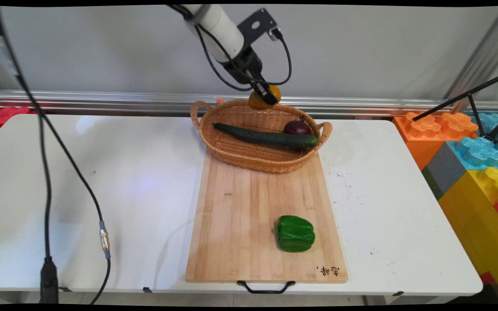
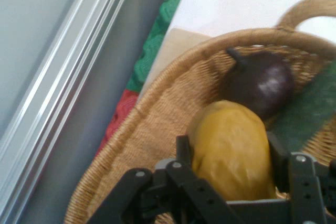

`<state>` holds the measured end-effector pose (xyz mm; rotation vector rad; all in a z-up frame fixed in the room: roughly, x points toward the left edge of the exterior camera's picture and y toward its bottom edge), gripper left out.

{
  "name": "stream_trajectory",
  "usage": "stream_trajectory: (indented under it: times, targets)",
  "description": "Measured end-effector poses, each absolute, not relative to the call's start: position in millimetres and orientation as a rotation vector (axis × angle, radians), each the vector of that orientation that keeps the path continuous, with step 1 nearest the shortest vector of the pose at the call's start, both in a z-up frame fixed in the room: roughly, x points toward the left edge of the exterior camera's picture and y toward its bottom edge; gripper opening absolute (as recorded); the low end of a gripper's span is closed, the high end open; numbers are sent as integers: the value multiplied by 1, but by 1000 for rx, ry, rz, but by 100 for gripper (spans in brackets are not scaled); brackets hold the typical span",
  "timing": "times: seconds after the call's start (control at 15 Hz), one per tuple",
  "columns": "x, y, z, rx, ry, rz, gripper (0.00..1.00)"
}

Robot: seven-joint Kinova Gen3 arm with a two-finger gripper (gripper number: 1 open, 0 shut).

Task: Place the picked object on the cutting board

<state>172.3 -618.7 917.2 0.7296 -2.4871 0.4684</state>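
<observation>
Holding a yellow-orange fruit (image 1: 264, 98), your gripper (image 1: 267, 93) is sitting over the far rim of the wicker basket (image 1: 231, 151), up against the wall side of the table (image 1: 102, 181). You're looking at fingers (image 2: 185, 153) clamped on both sides of the fruit (image 2: 231, 150) in the hand view, so the jaws are closed on it, not released. Fruit is hanging clear above the basket floor in the main view; you can't tell from either view whether it's brushing the rim. Inside the basket (image 2: 157, 124) you're seeing a long dark green cucumber (image 1: 266, 136) lying diagonally from the left side toward the right handle, and a dark purple round vegetable (image 1: 297, 127) sitting just behind the cucumber's right end, touching or nearly so. In the hand view that purple vegetable (image 2: 260, 82) is showing just beyond the held fruit, with a strip of the cucumber (image 2: 304, 114) off to the side. Basket is resting on the far end of a wooden cutting board (image 1: 240, 224), overhanging the board's far edge. A green bell pepper (image 1: 295, 233) is lying on the near right part of the board, well apart from the basket. Board's black handle (image 1: 266, 287) is pointing at the near table edge. Coloured foam blocks (image 1: 474, 160) are stacking up off the table's right side.
</observation>
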Motion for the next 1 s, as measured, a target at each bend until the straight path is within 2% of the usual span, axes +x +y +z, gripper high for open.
stream_trajectory:
  times: [0.2,0.53,0.8,1.0]
  targets:
    - [170,-579,947,668,-2507,428,0]
    - [181,-514,972,598,-2565,300,0]
    - [193,-468,968,557,-2619,160,0]
    - [200,-442,952,491,-2651,84,0]
